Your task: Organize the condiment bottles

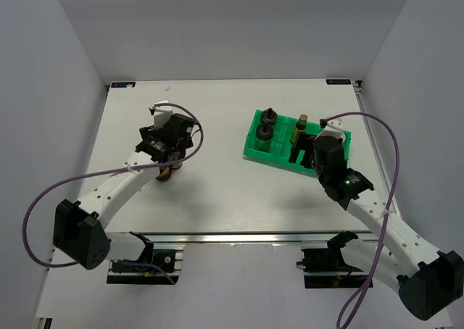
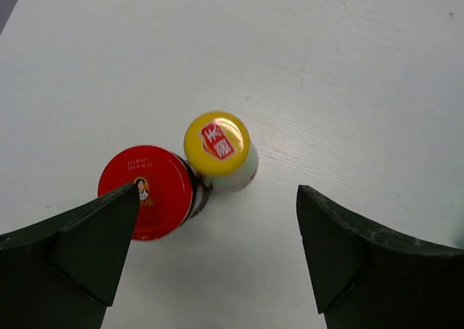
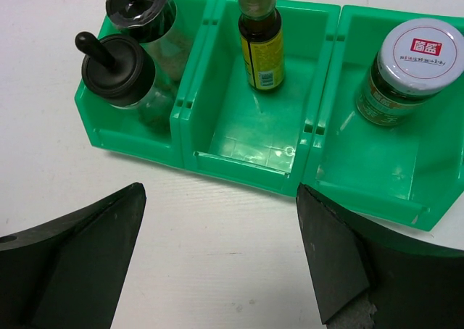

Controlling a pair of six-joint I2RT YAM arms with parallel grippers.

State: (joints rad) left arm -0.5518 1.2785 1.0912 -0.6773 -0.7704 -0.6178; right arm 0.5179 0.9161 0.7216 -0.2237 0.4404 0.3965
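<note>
Left wrist view: red-capped jar (image 2: pixel 146 191) and yellow-capped bottle (image 2: pixel 217 146), in contact, below the tips of the wide-spread left claw (image 2: pixel 217 190).

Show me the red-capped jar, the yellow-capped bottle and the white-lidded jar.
red-capped jar (image 2: pixel 146 191): left wrist view, cap top.
yellow-capped bottle (image 2: pixel 217 143): left wrist view, cap top.
white-lidded jar (image 3: pixel 422 56): right wrist view, lid top.

A green bin (image 1: pixel 259 153) (image 3: pixel 239 171) with three compartments side by side sits slightly askew on the right half of the white counter (image 1: pixel 217 191) (image 2: pixel 326 68) (image 3: pixel 217 256). Grey walls (image 1: pixel 239 25) enclose the counter on three sides, and a metal rail (image 1: pixel 239 238) runs along its near edge.
</note>
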